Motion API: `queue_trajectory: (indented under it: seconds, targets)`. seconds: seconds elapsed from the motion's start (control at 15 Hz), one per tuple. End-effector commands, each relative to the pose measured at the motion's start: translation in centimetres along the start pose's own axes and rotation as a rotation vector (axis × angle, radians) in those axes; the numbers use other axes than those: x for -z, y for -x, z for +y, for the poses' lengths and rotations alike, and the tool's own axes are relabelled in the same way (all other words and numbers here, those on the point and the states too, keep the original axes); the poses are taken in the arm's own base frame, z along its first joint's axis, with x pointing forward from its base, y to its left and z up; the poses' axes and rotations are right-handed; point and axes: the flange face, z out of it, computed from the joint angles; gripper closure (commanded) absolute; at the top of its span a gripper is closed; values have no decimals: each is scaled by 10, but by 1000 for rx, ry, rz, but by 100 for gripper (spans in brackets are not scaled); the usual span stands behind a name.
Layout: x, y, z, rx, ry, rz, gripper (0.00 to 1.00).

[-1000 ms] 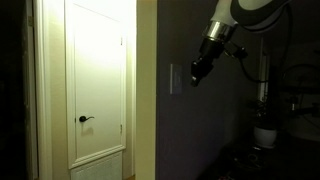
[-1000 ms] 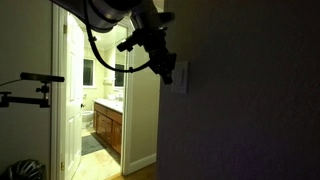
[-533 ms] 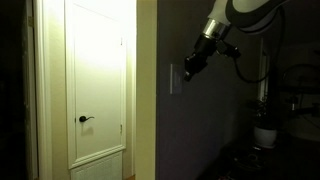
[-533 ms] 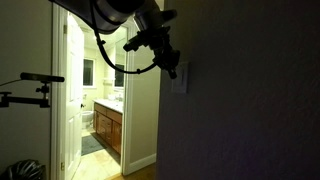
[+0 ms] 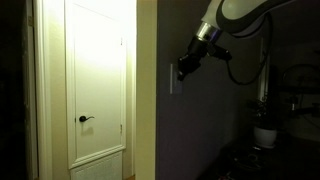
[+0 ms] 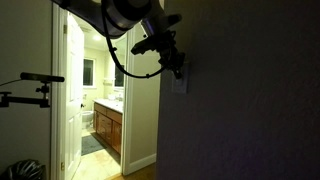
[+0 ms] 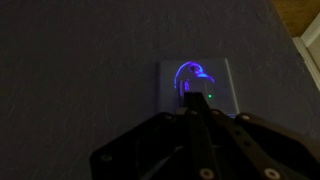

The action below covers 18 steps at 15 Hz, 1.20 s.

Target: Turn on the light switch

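**Light switch** (image 5: 171,78): pale upright rectangular plate on a dark purple-grey wall (image 5: 200,130).
- In an exterior view it sits at centre frame, a little above mid-height.
- In an exterior view the light switch (image 6: 180,84) is at upper centre-right.
- In the wrist view the light switch (image 7: 222,80) is centre-right, washed by a blue-violet glow, with a small green dot on it.

**Gripper** (image 5: 184,70): black, on a pale arm (image 5: 240,10) that enters from the upper right.
- In the wrist view the gripper (image 7: 193,98) has its fingers drawn together to one tip, with nothing held.
- The tip lies at the middle of the plate; contact cannot be told.
- In an exterior view the gripper (image 6: 178,68) overlaps the plate's upper edge.
- A black cable (image 6: 135,72) loops below the wrist.

**Door** (image 5: 98,85): white, panelled and brightly lit, at left of frame. A black lever handle (image 5: 85,119) sits at its lower left, well apart from the switch.

**Vanity cabinet** (image 6: 108,128): wooden, lower centre-left, seen through a lit doorway.
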Motion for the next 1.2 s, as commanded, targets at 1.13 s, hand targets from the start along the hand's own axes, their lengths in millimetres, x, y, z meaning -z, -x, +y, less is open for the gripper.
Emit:
queue_trajectory:
  seconds: [1.13]
  targets:
    - [24,92,-16,115,-56,-343,97]
